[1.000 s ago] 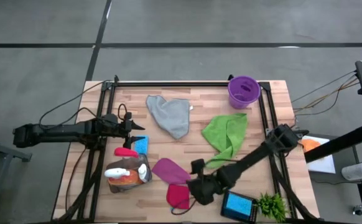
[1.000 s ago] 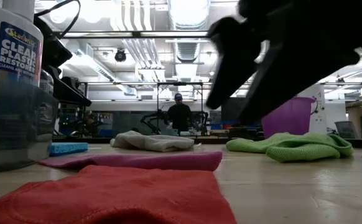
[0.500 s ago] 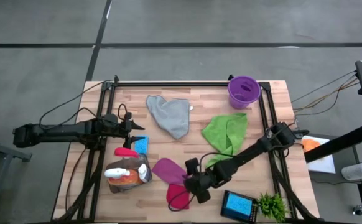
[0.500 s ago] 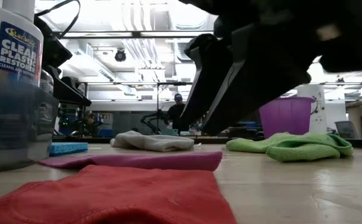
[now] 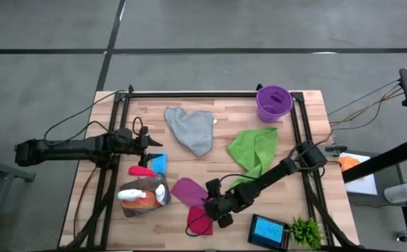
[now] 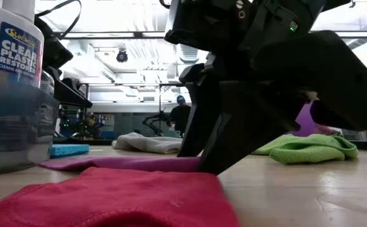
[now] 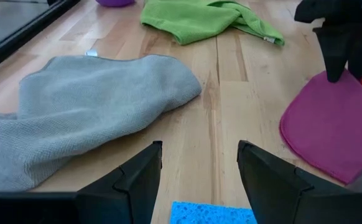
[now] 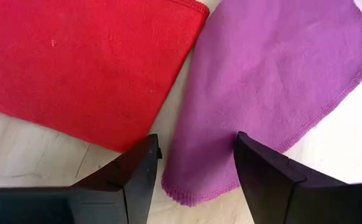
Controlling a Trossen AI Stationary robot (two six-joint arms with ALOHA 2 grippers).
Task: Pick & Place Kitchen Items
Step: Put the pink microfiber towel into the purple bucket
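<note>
A magenta cloth [image 5: 188, 190] lies flat on the table, and a red cloth [image 5: 202, 222] lies just nearer the front edge. My right gripper [image 8: 194, 152] stands open and low over the two, pointing steeply down. One finger is at the red cloth's [image 8: 88, 62] edge, the other over the near end of the magenta cloth [image 8: 274, 81]. My left gripper [image 7: 199, 155] waits open at the table's left, above a blue sponge [image 7: 212, 213], with a grey cloth [image 7: 88, 118] beyond it. My right gripper has its fingertips [image 6: 203, 165] down at the level of the magenta cloth's near end [image 8: 199, 180]. Whether they touch the cloth or the table, I cannot tell.
Two spray bottles [image 5: 142, 194] stand at the front left. A green cloth [image 5: 254, 150] and a purple bucket [image 5: 274, 102] are on the right. At the front right are a blue rectangle in a dark frame [image 5: 268, 229] and a small plant [image 5: 305, 231].
My right gripper has gone down and toward the table's left, to the gap between the red and magenta cloths. The cloths have not moved.
</note>
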